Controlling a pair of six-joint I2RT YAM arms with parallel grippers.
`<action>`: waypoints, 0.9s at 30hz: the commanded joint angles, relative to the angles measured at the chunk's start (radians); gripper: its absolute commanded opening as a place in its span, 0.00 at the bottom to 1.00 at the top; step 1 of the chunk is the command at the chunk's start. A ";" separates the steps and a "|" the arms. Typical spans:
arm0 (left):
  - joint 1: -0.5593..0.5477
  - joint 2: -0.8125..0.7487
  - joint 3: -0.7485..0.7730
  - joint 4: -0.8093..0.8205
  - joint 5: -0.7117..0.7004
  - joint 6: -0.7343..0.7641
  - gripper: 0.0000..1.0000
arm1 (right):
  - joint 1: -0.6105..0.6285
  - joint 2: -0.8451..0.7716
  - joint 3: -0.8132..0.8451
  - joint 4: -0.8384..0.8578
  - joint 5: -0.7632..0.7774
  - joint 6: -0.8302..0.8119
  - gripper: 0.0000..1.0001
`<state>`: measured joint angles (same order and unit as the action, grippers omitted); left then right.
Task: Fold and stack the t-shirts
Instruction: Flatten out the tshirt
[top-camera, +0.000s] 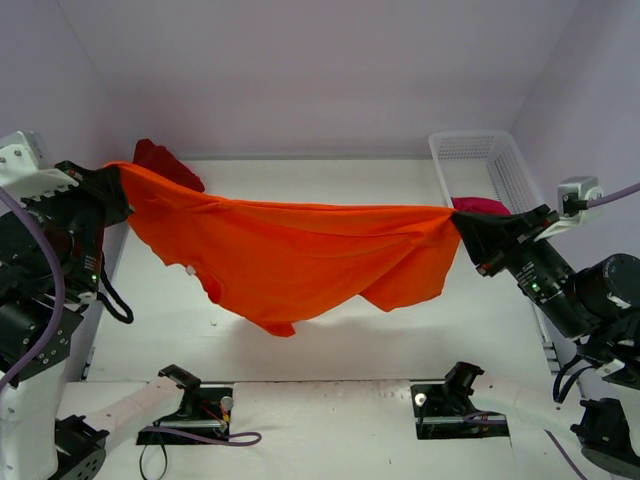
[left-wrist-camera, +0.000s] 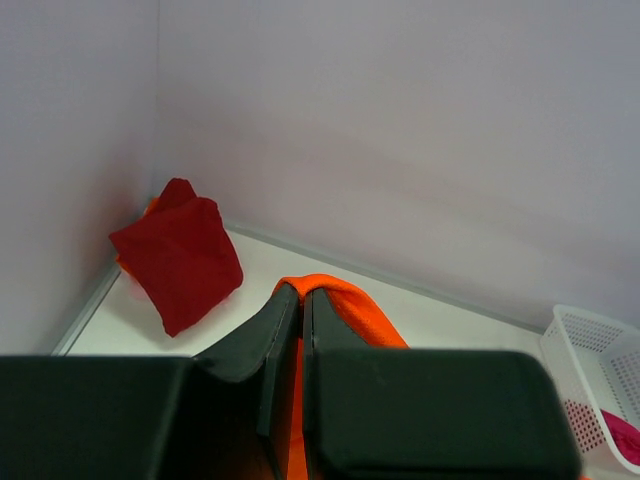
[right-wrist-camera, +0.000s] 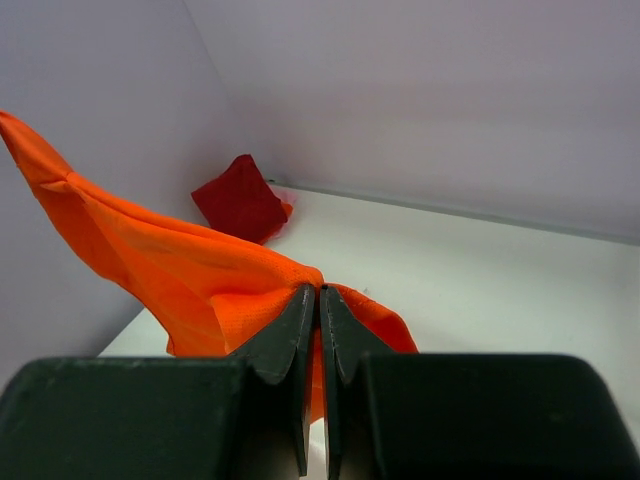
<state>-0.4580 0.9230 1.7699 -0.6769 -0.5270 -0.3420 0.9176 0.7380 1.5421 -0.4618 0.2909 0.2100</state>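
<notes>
A bright orange t-shirt (top-camera: 300, 255) hangs stretched above the table between both arms. My left gripper (top-camera: 118, 188) is shut on its left corner; in the left wrist view orange cloth (left-wrist-camera: 345, 305) folds over the closed gripper (left-wrist-camera: 301, 292). My right gripper (top-camera: 458, 228) is shut on the right corner, and cloth (right-wrist-camera: 190, 280) bunches at the gripper (right-wrist-camera: 320, 292) in the right wrist view. A folded dark red t-shirt (top-camera: 165, 163) lies in the far left corner (left-wrist-camera: 178, 255) (right-wrist-camera: 240, 198). A crimson-pink t-shirt (top-camera: 482, 206) sits in the basket.
A white mesh basket (top-camera: 500, 160) stands at the far right, its corner showing in the left wrist view (left-wrist-camera: 595, 370). Lilac walls close the back and both sides. The white table (top-camera: 330, 350) lies below the hanging shirt.
</notes>
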 joint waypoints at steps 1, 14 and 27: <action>-0.002 0.017 0.065 0.074 -0.007 0.034 0.00 | 0.000 0.034 0.010 0.095 -0.038 -0.032 0.00; -0.002 -0.024 0.106 0.109 0.013 0.080 0.00 | 0.000 0.034 0.007 0.120 -0.133 -0.078 0.00; -0.002 -0.093 0.086 0.135 0.173 0.047 0.00 | 0.000 -0.048 0.004 0.199 -0.252 -0.116 0.00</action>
<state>-0.4580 0.8364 1.8500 -0.6369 -0.4072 -0.2901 0.9176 0.7174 1.5249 -0.4015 0.0910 0.1249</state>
